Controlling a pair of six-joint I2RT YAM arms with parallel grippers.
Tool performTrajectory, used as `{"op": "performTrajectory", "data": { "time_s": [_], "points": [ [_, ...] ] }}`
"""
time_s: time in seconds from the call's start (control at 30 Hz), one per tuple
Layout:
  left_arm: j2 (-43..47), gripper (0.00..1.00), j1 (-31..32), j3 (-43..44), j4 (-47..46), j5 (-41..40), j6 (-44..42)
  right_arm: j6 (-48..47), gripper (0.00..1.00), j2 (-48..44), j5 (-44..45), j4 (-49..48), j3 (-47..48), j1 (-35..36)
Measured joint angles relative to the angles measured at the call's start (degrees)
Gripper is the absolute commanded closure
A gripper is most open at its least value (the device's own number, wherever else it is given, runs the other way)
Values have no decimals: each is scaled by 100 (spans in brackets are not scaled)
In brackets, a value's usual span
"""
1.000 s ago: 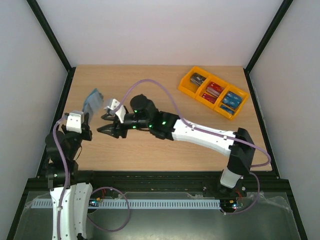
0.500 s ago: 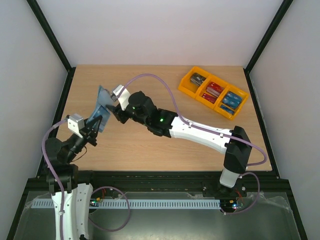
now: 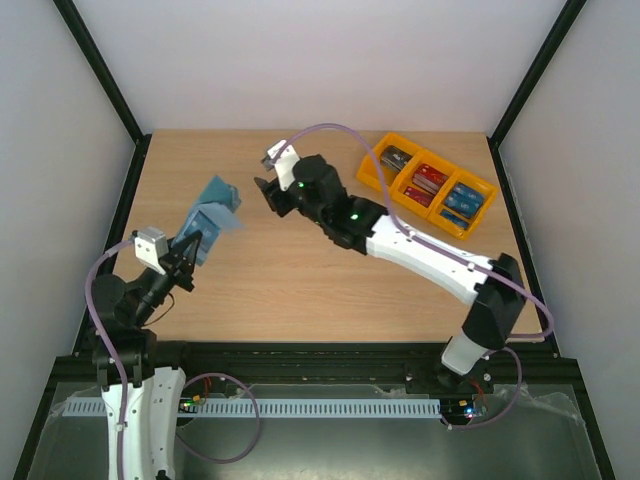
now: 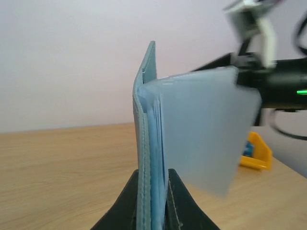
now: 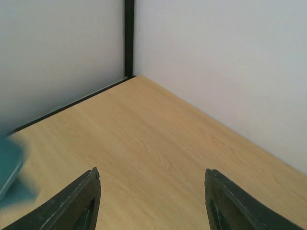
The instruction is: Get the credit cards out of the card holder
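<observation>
Left gripper clamps card holder; right gripper wide, empty; clear pocket blurred

Small flat teal-blue folding wallet upright, off table, at left side, lower edge pinched in left gripper; covers parted, frosted clear pocket leaf fanned rightward. Thin plastic cards in orange tray, far right: dark grey cards, red cards, blue cards, separate compartments

Item: card holder, teal, upright, seen edge-on.
Grip: left gripper pinching its lower edge.
Right of fingers: clear pockets fanned out.
Beyond, right: orange tray on table; right arm above.
</observation>
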State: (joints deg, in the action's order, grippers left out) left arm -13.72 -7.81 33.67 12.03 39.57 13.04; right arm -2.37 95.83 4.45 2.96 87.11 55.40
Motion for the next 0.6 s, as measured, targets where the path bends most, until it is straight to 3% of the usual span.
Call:
{"op": "performTrajectory", "data": {
  "time_s": [0.13,0.33,0.47,0.6],
  "points": [
    [-37,98,2,2,155,-695,-114,-452,37,-605,-1036,411,-205,-162],
    [-92,98,0,2,302,-1316,-155,-809,47,-833,-4026,802,111,22],
    [-190,98,-26,2,326,-1504,-199,-382,62,-332,-5434,299,247,302],
    [-271,98,-26,2,339,-1255,-188,452,75,304,-6067,-516,249,452]
  ]
}}
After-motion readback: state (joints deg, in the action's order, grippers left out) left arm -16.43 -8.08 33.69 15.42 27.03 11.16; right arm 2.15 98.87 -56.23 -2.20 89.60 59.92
